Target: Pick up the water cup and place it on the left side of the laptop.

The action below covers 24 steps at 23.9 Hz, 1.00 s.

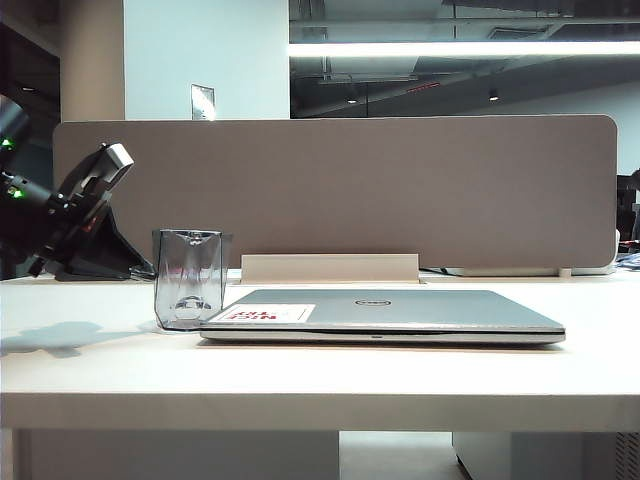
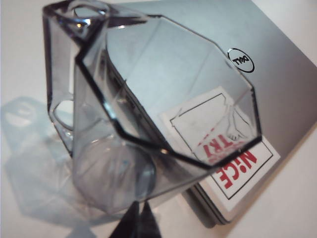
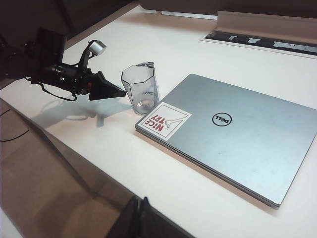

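My left pincer (image 3: pixel 121 92) is pressed together on nothing, its dark tips meeting in a point that hangs in the air just beside the cup (image 3: pixel 140 89), aimed at the wall away from the laptop (image 3: pixel 237 134) and not touching it. In my left wrist view those tips (image 2: pixel 137 223) sit at the lower edge, with the cup's faceted rim filling most of the picture and the laptop's white-and-red sticker (image 2: pixel 237 168) showing through the clear wall.

The cup (image 1: pixel 190 278) stands upright on the white table (image 1: pixel 320 380), at the laptop's left edge by the stickered corner; I cannot tell whether it touches the lid or only stands against it. The handle (image 2: pixel 62 111) faces the back of the table.

The laptop (image 1: pixel 385 315) lies shut and flat, logo (image 3: pixel 222 119) up. Behind it a grey partition (image 1: pixel 340 190) runs across the table.

My right pincer (image 3: pixel 138 218) is likewise together and empty, held high over the near table edge, well apart from cup and laptop.
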Tool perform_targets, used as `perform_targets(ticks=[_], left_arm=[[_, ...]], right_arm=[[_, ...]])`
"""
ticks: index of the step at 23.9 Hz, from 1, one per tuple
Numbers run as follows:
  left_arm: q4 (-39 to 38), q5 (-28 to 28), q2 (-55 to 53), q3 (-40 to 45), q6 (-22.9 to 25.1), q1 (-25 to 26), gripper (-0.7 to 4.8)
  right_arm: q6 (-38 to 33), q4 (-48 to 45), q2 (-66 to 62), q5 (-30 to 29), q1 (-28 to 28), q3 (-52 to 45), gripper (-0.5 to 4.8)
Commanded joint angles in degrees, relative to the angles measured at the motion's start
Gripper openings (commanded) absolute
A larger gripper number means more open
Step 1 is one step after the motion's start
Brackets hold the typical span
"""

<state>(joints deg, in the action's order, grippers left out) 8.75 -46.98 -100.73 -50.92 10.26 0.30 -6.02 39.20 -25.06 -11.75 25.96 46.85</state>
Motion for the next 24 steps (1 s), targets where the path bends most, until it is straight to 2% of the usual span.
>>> perform_targets(ticks=[1,7,10,13,19,24], left_arm=[[0.3,1.4,0.3,-0.1,-0.2,0.3,-0.06],[2.8,10.8,0.3,-0.1,1.0,0.7,0.01],[6.1,13.9,0.3,-0.1,3.7,0.8,0.82],[10.0,13.8,0.2,-0.1,6.3,0.9,0.98],[14.9,13.7,-0.8,-1.1,7.1,1.4,0.98],[14.7,7.9,-3.8,-4.4,7.1,3.1,0.98]], right_arm=[[0.3,-0.4,0.0,0.3,0.1,0.0,-0.07],[0.3,-0.4,0.0,0.3,0.1,0.0,-0.07],[0.3,-0.4,0.0,0.3,0.1,0.0,-0.07],[0.2,-0.4,0.0,0.3,0.1,0.0,-0.07],[0.2,-0.4,0.0,0.3,0.1,0.0,-0.07],[0.2,-0.4,0.0,0.3,0.1,0.0,-0.07]])
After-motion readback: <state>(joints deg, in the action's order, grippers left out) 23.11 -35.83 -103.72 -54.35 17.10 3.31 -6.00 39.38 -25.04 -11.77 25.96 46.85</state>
